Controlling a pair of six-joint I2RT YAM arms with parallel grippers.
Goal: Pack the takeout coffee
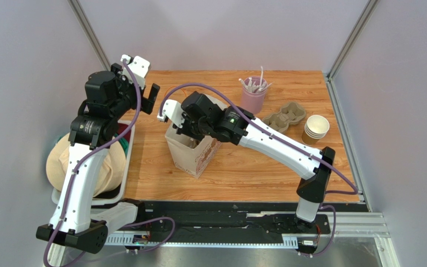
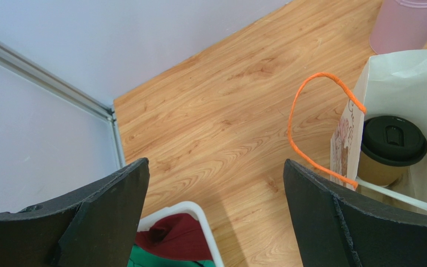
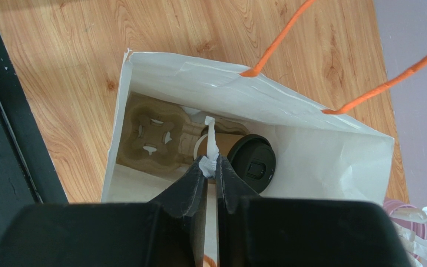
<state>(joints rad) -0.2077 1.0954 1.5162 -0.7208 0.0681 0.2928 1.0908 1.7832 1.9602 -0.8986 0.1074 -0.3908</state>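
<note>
Black-lidded takeout coffee (image 3: 253, 165) upright, down inside the paper bag (image 3: 199, 78). Stands on the bag's floor right beside the empty well of a pulp carrier (image 3: 153, 136) lying there — whether seated in that carrier's other well, cannot tell. Shows in the left wrist view too, through the bag's open mouth, kraft-brown wall under the lid. Hidden in the top view behind the right arm.

Just above the lid, clenched right fingers (image 3: 207, 172) grasping a white stick (image 3: 210, 133). Pinch it partway along, its far end reaching down into the bag alongside the cup.

Orange handles (image 3: 280, 39) splayed outward from the bag's rim. Bag upright near the middle of the counter (image 1: 243, 172), mouth open upward.

To the bag's left, clear of it, left fingers (image 2: 216, 167) released — spread wide, nothing between them. Hover over bare wood near the counter's back left corner, above the rim of a white bin (image 2: 199, 214). In the bin, a red and green bundle (image 2: 171, 236) and a tan cloth lump (image 1: 68, 161).

At the back right of the counter, well apart from the bag: pink cup of white sticks (image 1: 253, 95), second pulp carrier (image 1: 283, 118) just beside it, stack of brown cups (image 1: 315, 129) beyond.
</note>
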